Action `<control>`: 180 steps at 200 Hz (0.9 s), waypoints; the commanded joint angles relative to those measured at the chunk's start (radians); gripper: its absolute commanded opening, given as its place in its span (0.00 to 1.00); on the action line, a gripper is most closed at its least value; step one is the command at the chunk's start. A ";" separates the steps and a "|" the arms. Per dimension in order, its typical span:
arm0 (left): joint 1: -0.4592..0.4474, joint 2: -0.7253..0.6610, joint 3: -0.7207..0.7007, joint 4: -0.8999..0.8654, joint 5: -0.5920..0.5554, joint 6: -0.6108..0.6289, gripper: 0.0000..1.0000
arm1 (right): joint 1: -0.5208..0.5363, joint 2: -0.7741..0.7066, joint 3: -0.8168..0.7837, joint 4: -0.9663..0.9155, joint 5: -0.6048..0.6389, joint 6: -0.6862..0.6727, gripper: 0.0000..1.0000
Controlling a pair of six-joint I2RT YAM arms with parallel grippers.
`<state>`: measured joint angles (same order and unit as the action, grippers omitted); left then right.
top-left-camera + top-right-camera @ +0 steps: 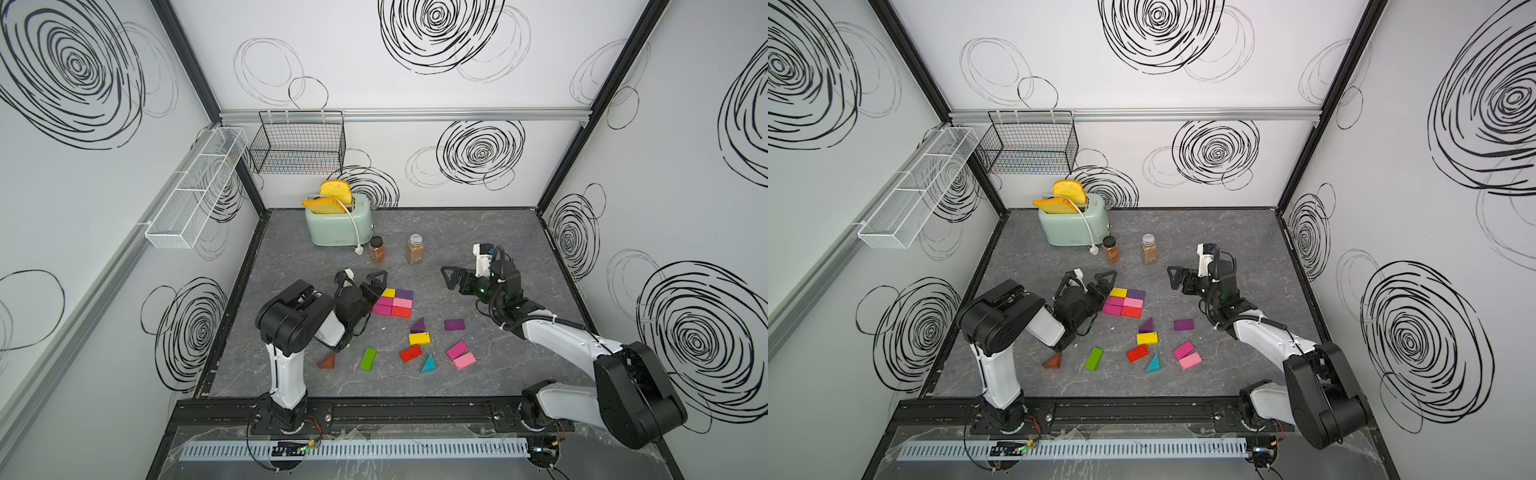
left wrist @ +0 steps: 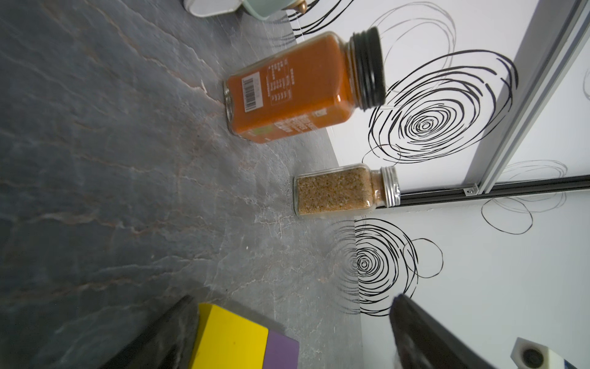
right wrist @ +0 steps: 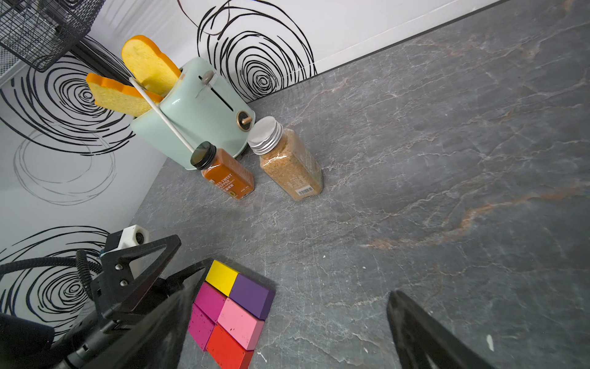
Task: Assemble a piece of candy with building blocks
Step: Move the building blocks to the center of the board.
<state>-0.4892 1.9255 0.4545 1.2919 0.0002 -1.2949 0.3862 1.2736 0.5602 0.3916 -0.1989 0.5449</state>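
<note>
The left gripper [image 1: 381, 282] is rolled onto its side with its jaws spread as wide as they go. One finger [image 2: 150, 338] is low at the tabletop [image 1: 498, 249] and the other finger [image 2: 424, 335] is up in the air, and it pinches nothing. The low finger sits hard against the edge of a flat patch of six bricks [image 1: 394, 302], packed two across and three deep; I cannot tell whether it truly touches them or stops just short. The patch's yellow brick [image 2: 230, 335] lies nearest that fingertip, in the gap between the fingers, with a purple brick [image 2: 282, 351] touching it on the side away from the gripper. Further toward the arm's base come magenta beside pink, then magenta beside red. The right gripper [image 1: 447, 277] is likewise wide open and empty, touching nothing. It hangs well apart from the patch, on the side opposite the left gripper, its tips pointing toward the bricks. Back from both grippers, toward the arms' bases, the loose blocks lie scattered: a purple wedge [image 1: 417, 325], a lone purple block [image 1: 454, 324], a yellow block [image 1: 419, 338], a red block [image 1: 410, 353], a teal wedge [image 1: 428, 363], and a magenta block [image 1: 456, 350] side by side with a pink block [image 1: 464, 360]. A green block [image 1: 368, 358] and a brown wedge [image 1: 328, 360] lie nearest the left arm. Beyond the fingertips, toward the back wall, stand a dark-capped jar [image 1: 376, 249], a silver-capped jar [image 1: 415, 249] and a mint toaster [image 1: 338, 232].
</note>
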 commanded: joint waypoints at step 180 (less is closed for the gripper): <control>0.024 -0.844 0.162 -1.608 0.239 0.723 0.98 | 0.299 -0.080 0.114 -0.616 0.087 -0.143 0.99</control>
<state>-0.4011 1.1519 0.6464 0.1013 0.2241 -0.7494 0.6621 1.1995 0.7193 -0.1612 -0.1223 0.3523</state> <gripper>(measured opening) 0.978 0.989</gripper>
